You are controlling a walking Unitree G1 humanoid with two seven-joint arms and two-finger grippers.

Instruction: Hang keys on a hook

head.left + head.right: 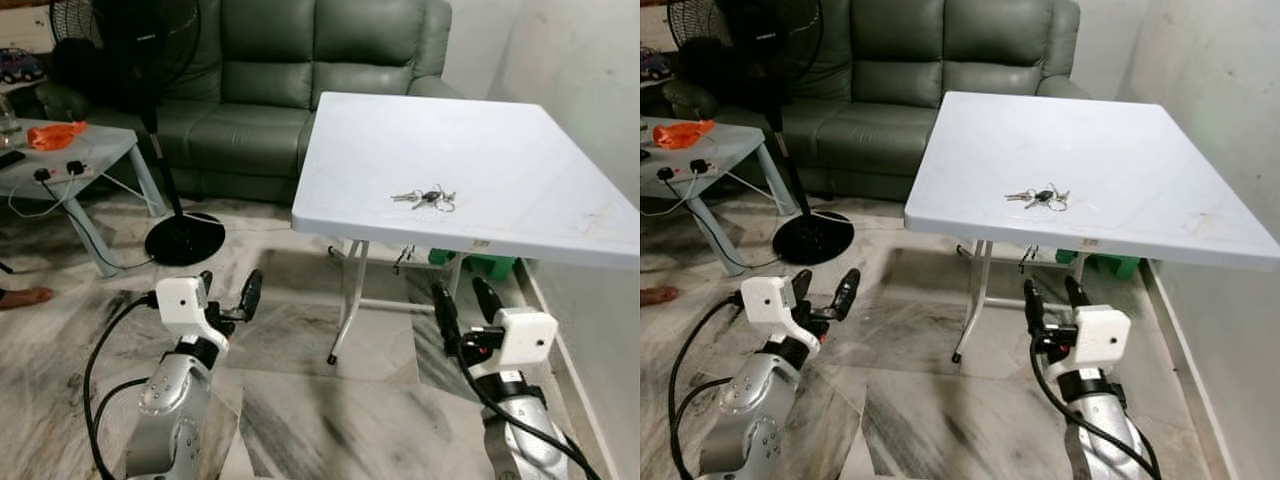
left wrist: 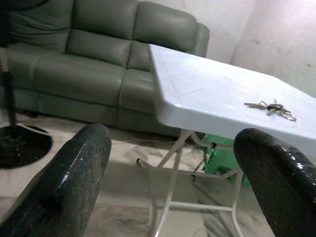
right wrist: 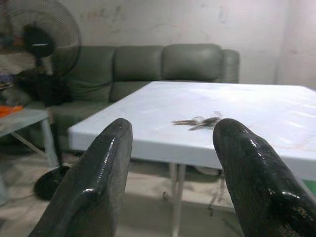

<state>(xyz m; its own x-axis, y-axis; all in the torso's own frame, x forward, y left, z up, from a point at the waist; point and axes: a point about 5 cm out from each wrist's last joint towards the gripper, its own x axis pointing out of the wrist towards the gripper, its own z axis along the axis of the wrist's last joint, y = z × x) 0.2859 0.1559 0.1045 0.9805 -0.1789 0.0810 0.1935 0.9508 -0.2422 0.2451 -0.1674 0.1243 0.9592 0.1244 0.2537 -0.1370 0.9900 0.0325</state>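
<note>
The keys (image 1: 424,197) lie loose on the white table (image 1: 520,150), near its front edge. In front of that edge, the left gripper (image 1: 229,293) and right gripper (image 1: 463,300) hang over the marble floor (image 1: 300,400), fingers spread, holding nothing. Behind stand a green sofa (image 1: 270,70), a fan (image 1: 150,60) and a side table (image 1: 90,150) carrying an orange thing (image 1: 55,133)

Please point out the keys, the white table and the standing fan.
keys (image 1: 424,197), left eye view, middle of the bunch.
white table (image 1: 520,150), left eye view, bare top.
standing fan (image 1: 184,238), left eye view, round black base.
</note>
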